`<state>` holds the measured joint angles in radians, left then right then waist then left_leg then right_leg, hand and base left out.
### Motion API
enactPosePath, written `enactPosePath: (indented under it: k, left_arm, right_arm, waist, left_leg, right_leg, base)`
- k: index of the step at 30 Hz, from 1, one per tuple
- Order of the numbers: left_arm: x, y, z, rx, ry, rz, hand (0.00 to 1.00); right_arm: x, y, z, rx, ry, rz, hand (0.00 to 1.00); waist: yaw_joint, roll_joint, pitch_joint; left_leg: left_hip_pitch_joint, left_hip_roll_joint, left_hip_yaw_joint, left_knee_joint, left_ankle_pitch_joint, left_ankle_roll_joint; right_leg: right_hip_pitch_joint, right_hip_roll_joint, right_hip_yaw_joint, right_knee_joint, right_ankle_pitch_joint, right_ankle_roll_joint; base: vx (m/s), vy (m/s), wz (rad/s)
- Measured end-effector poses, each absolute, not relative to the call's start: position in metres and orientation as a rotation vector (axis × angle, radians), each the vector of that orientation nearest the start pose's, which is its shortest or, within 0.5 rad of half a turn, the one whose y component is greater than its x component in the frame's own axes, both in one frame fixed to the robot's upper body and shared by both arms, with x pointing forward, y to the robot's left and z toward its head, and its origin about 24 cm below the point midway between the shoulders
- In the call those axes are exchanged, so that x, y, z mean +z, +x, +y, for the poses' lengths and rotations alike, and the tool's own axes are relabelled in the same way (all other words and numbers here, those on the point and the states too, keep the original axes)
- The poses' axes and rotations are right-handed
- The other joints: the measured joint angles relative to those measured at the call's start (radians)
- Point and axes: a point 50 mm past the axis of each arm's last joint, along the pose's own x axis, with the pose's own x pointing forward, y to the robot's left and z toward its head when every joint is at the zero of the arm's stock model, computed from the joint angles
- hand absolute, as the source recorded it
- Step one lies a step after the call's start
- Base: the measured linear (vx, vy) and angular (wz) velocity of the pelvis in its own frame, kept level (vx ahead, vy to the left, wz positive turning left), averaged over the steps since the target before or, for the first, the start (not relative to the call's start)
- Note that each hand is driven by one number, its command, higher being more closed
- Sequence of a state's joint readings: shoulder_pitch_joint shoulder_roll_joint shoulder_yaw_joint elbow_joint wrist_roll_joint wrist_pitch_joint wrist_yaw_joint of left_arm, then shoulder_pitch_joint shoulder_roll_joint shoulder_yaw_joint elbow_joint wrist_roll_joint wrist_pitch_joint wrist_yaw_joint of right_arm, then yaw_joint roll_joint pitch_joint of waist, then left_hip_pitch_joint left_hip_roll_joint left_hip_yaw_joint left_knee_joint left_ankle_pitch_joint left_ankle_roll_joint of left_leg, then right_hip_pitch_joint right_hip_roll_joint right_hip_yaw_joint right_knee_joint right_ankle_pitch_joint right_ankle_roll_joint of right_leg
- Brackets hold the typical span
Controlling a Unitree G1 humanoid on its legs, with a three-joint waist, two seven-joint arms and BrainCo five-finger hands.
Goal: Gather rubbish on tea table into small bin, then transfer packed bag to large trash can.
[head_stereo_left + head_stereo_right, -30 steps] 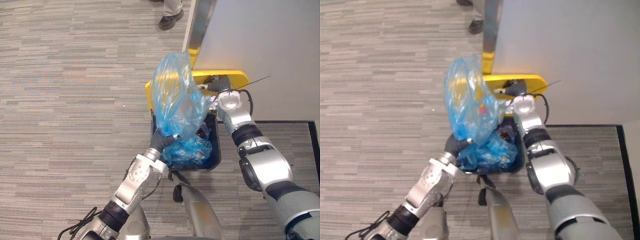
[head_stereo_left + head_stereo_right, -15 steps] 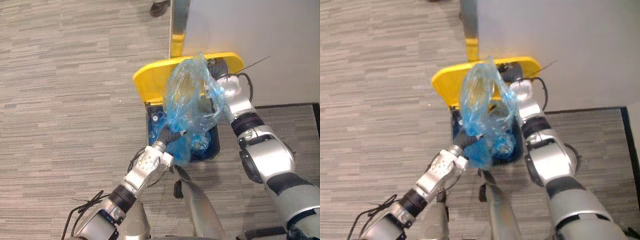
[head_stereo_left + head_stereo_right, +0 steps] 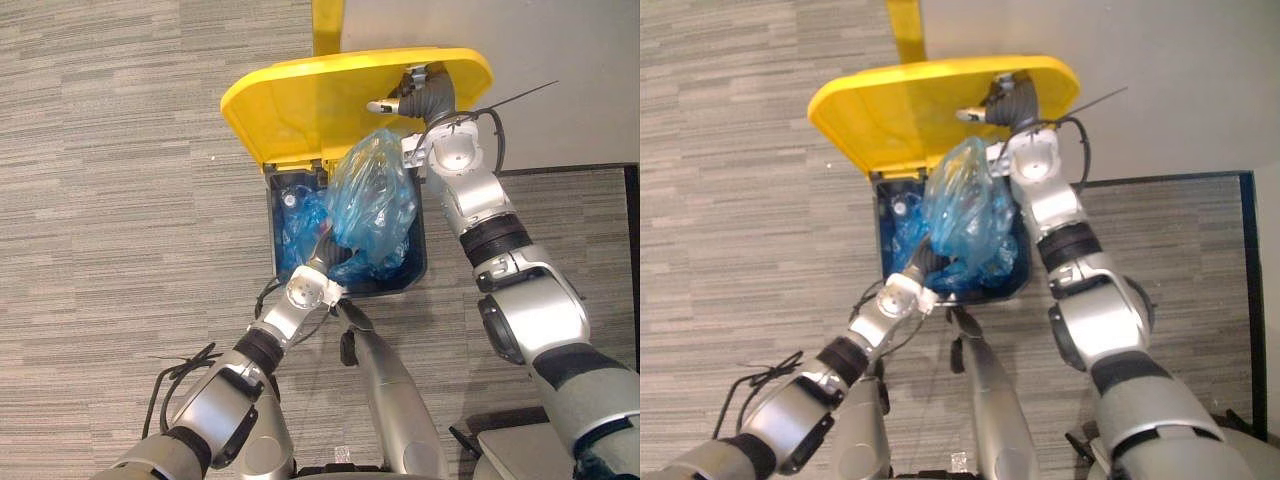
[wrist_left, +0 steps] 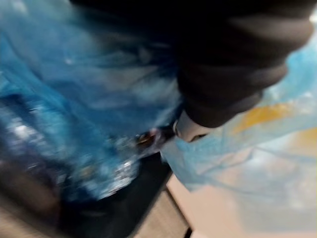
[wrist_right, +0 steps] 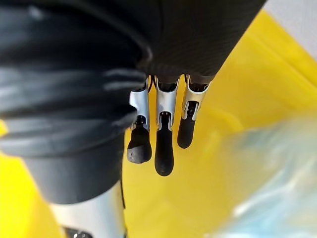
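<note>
Blue bag point(image 3: 372, 205) sat halfway into the trash can point(image 3: 421, 272), left hand point(image 3: 322, 262) buried under it at 7 o'clock (couldn't tell its grip), right hand point(image 3: 415, 95) flat-fingered against the yellow lid point(image 3: 300, 110) at 12, so I'd release low, lid held back.

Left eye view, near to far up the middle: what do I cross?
Left hand at the bin's near rim → blue bag → yellow lid, with the right hand against it.
</note>
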<state>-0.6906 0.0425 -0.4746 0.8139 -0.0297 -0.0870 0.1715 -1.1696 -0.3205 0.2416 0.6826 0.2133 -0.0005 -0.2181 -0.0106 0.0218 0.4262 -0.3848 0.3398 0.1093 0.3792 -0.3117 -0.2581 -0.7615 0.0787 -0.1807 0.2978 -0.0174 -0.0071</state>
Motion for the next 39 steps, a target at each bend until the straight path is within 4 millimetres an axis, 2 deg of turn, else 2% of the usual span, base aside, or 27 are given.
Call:
enactPosePath:
  k: [1,2,3,5,10,16,19,24,29,33,37,39]
  left_arm:
    - [0.046,0.346,0.046,-0.318,0.395,0.058,0.00]
    - [0.046,0.347,0.046,-0.313,0.397,0.065,0.00]
    - [0.044,0.348,0.047,-0.304,0.408,0.080,0.00]
    - [0.046,0.351,0.046,-0.297,0.448,0.085,0.00]
    - [0.047,0.352,0.047,-0.250,0.470,0.086,0.00]
    - [0.035,0.349,0.056,-0.214,0.541,0.124,0.00]
    - [0.033,0.349,0.061,-0.185,0.541,0.128,0.00]
    - [0.035,0.345,0.078,-0.107,0.524,0.091,0.00]
    - [0.021,0.325,0.107,-0.026,0.467,0.111,0.00]
    - [-0.007,0.289,0.138,0.048,0.391,0.186,0.00]
    - [-0.037,0.257,0.170,0.112,0.347,0.321,0.00]
    - [-0.060,0.234,0.186,0.160,0.293,0.440,0.00]
  right_arm:
    - [0.274,0.402,-0.110,0.029,-0.219,-0.475,0.00]
    - [0.275,0.401,-0.106,0.039,-0.220,-0.479,0.00]
    - [0.275,0.400,-0.100,0.057,-0.209,-0.483,0.00]
    - [0.275,0.399,-0.094,0.077,-0.180,-0.485,0.00]
    - [0.271,0.399,-0.091,0.088,-0.192,-0.477,0.00]
    - [0.266,0.398,-0.089,0.100,-0.205,-0.466,0.00]
    - [0.255,0.399,-0.092,0.100,-0.209,-0.438,0.00]
    - [0.223,0.403,-0.107,0.072,-0.256,-0.345,0.00]
    - [0.176,0.398,-0.123,0.049,-0.301,-0.228,0.00]
    - [0.124,0.386,-0.146,0.020,-0.312,-0.078,0.00]
    - [0.083,0.369,-0.161,0.012,-0.313,0.041,0.00]
    - [0.059,0.356,-0.166,0.021,-0.321,0.105,0.00]
  waist:
    - [-0.044,-0.048,0.005]
    - [-0.030,-0.046,0.007]
    - [-0.010,-0.048,0.004]
    - [-0.012,-0.055,0.011]
    - [-0.010,-0.055,0.010]
    - [-0.004,-0.056,0.002]
    - [-0.001,-0.056,0.002]
    - [-0.001,-0.057,-0.007]
    - [0.003,-0.056,-0.056]
    - [0.014,-0.051,-0.101]
    - [0.021,-0.043,-0.133]
    - [0.024,-0.035,-0.155]
  left_leg:
    - [0.001,-0.028,0.011,-0.018,0.028,-0.029]
    - [-0.005,-0.013,0.007,-0.003,0.027,-0.035]
    - [0.008,-0.008,0.015,0.012,0.029,-0.032]
    - [0.019,-0.004,0.024,-0.014,0.015,-0.027]
    - [0.038,-0.025,0.025,-0.020,0.020,-0.026]
    - [0.092,-0.049,0.018,-0.114,0.071,-0.024]
    - [0.115,-0.055,0.018,-0.147,0.084,-0.020]
    - [0.162,-0.062,0.014,-0.182,0.098,-0.016]
    - [0.184,-0.069,0.007,-0.209,0.106,-0.006]
    - [0.234,-0.075,0.009,-0.227,0.108,0.002]
    - [0.282,-0.090,0.007,-0.228,0.098,0.022]
    - [0.304,-0.102,0.011,-0.220,0.087,0.041]
  right_leg:
    - [-0.003,-0.045,0.101,0.103,-0.015,-0.042]
    - [-0.007,-0.025,0.099,0.090,-0.016,-0.020]
    - [-0.005,-0.027,0.065,0.059,0.018,-0.013]
    - [-0.008,-0.028,0.041,0.051,0.052,-0.039]
    - [0.020,-0.045,0.041,0.043,0.054,-0.035]
    - [0.064,-0.058,0.033,-0.010,0.070,-0.023]
    - [0.083,-0.062,0.031,-0.022,0.078,-0.021]
    - [0.138,-0.064,0.027,-0.047,0.081,-0.016]
    - [0.173,-0.066,0.025,-0.090,0.096,-0.004]
    - [0.226,-0.068,0.027,-0.113,0.097,-0.002]
    - [0.280,-0.076,0.032,-0.124,0.098,0.000]
    - [0.312,-0.083,0.045,-0.142,0.108,0.017]
  base:
    - [0.09,-0.143,0.27]
    - [0.14,-0.116,0.16]
    - [0.11,-0.047,-0.41]
    - [0.08,0.003,-0.07]
    - [0.03,0.028,0.08]
    - [0.03,0.011,0.10]
    - [0.05,0.007,0.04]
    - [0.04,0.025,0.05]
    - [0.04,0.035,0.05]
    - [0.06,0.066,0.02]
    - [0.02,0.060,0.05]
    - [-0.01,0.077,-0.03]
